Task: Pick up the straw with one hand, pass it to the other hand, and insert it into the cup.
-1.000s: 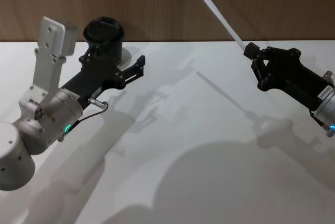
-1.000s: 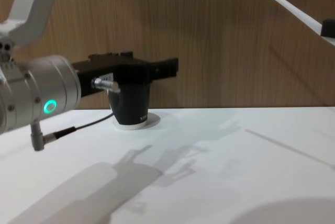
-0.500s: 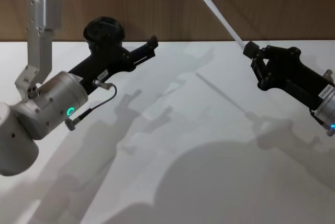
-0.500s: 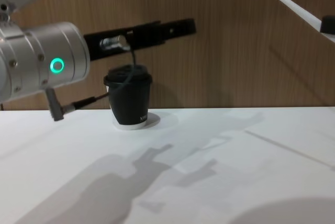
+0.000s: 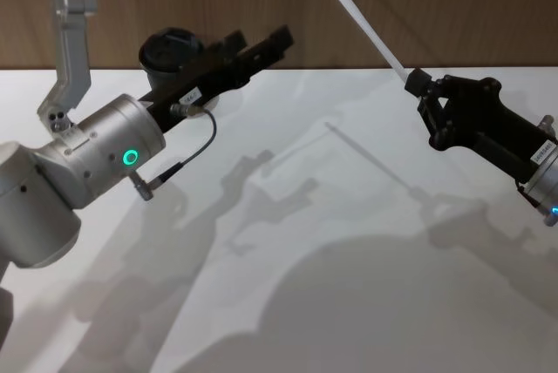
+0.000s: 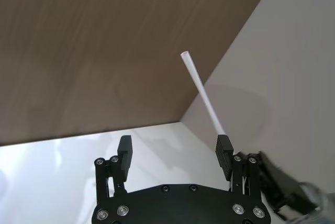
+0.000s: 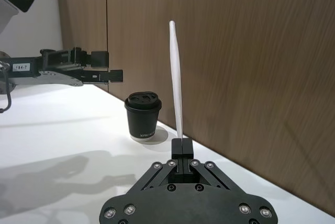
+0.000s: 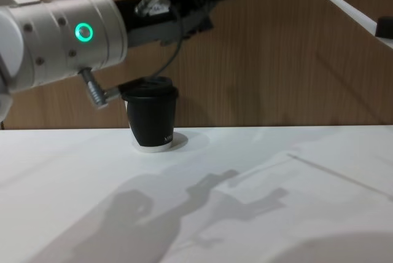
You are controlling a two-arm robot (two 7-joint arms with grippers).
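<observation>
The left hand (image 5: 261, 44) has risen. One second ago it was low, at the height of the lid of the cup (image 5: 167, 49). Half a second ago it was already higher, and now in the chest view it is well above the lid and points up toward 2 o'clock, in the direction of the straw (image 5: 357, 16). Its two fingers stand apart with nothing between them, as the left wrist view shows clearly. The right hand (image 5: 417, 84) has not moved in this time. It waits at 3 o'clock in the head view, closed tightly on the lower end of the straw, which leans up toward 11 o'clock in front of the wooden wall (image 5: 453, 7).

In my judgement the pick-up is done and the passing is now beginning: the left hand goes to meet the straw, but the two are still well apart. The cup stands upright on the tabletop (image 5: 349, 260) at 10 o'clock, with its lid on and nothing in it yet.

About writing: a small white label on the left hand seems to read "184-7" in the right wrist view. The cup has a short white word near its base, but I cannot read it.
</observation>
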